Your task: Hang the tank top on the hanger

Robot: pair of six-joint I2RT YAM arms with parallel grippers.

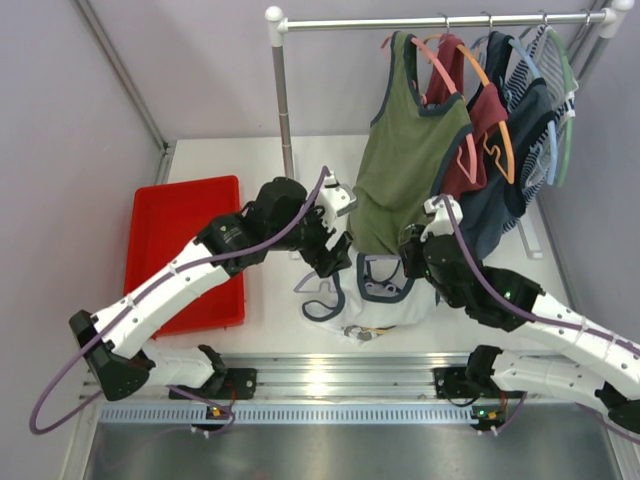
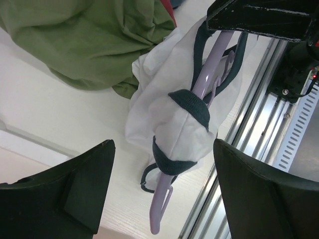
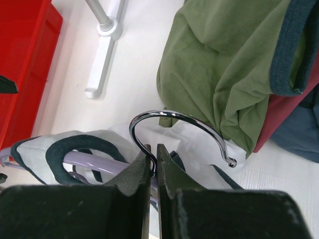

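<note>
Lavender plastic hanger (image 2: 202,82): steady with right claw (image 3: 153,149) clamped on hook (image 3: 174,115); close spread left claw (image 2: 162,149) on white navy-trimmed tank top (image 2: 164,114).

Both arms reach inward. The left hand (image 2: 163,147) gapes wide. The right hand (image 3: 153,149) pinches the hanger (image 3: 174,114) by its hook.
</note>
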